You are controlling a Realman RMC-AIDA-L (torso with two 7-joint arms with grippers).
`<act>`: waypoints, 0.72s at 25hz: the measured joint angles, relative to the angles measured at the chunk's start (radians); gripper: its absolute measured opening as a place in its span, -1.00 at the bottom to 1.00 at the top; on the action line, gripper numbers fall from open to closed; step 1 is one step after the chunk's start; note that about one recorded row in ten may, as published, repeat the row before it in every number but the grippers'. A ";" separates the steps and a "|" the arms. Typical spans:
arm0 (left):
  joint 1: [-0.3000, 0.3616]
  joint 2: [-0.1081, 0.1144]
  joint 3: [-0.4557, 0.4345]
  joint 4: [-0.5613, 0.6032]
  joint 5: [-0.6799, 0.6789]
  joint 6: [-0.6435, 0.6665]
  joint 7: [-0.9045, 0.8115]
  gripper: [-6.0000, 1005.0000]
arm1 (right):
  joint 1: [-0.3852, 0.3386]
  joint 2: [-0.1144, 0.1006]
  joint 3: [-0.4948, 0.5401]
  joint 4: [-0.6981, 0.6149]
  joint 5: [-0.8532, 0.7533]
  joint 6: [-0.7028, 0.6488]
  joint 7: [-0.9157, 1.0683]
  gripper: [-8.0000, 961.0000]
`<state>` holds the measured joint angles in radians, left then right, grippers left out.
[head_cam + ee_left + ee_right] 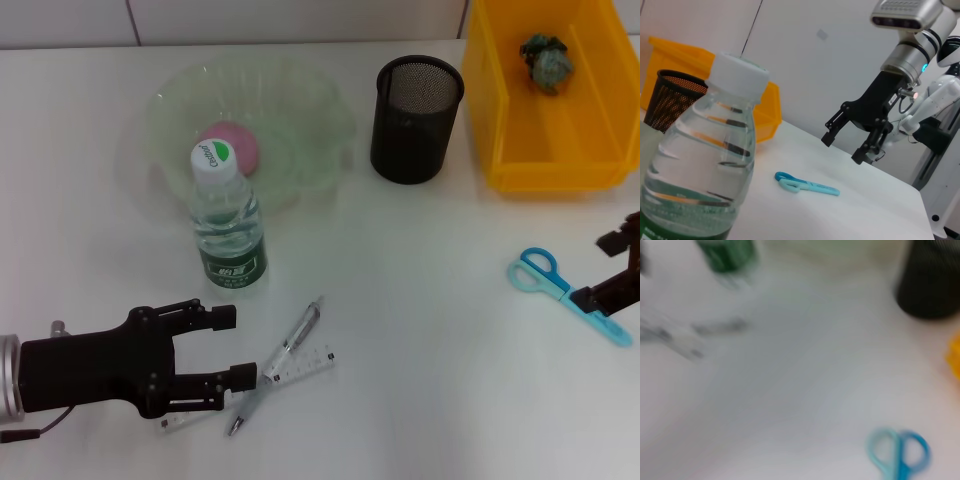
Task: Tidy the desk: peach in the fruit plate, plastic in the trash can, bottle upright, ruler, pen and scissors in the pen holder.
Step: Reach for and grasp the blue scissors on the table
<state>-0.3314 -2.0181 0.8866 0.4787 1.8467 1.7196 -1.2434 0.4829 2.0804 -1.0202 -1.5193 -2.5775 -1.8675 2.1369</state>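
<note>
The bottle (pixel 228 225) stands upright just in front of the fruit plate (pixel 300 105), which holds the peach (pixel 236 143). In the yellow trash can (pixel 520 150) lies the dark plastic (pixel 548 60). The pen holder (pixel 416 118) stands between plate and bin. Pen (pixel 296 344) and ruler (pixel 305 366) lie crossed on the desk (pixel 420 330), right beside my open left gripper (pixel 232 347), which holds nothing. The scissors (pixel 560 287) lie flat at the right. My right gripper (pixel 600 270) hangs open over their blade end. The left wrist view shows the bottle (pixel 705 170), scissors (pixel 807 184) and right gripper (pixel 842 149).
The right wrist view, blurred, shows the scissors' handles (pixel 900 455), the pen holder (pixel 932 280) and the bottle's green label (pixel 727 255). A tiled wall runs behind the desk.
</note>
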 joint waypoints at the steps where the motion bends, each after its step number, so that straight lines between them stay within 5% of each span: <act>1: 0.000 0.000 0.000 0.000 0.000 0.000 0.000 0.68 | 0.007 0.000 -0.038 -0.019 -0.044 0.000 0.052 0.71; 9: 0.005 -0.002 0.000 0.018 0.002 0.000 -0.001 0.68 | 0.009 0.004 -0.196 -0.031 -0.158 0.036 0.316 0.71; 18: 0.009 -0.002 0.000 0.025 0.002 0.000 0.002 0.68 | 0.005 0.002 -0.250 0.078 -0.163 0.155 0.342 0.71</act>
<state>-0.3227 -2.0202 0.8866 0.5035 1.8485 1.7197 -1.2414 0.4876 2.0827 -1.2706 -1.4418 -2.7405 -1.7130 2.4793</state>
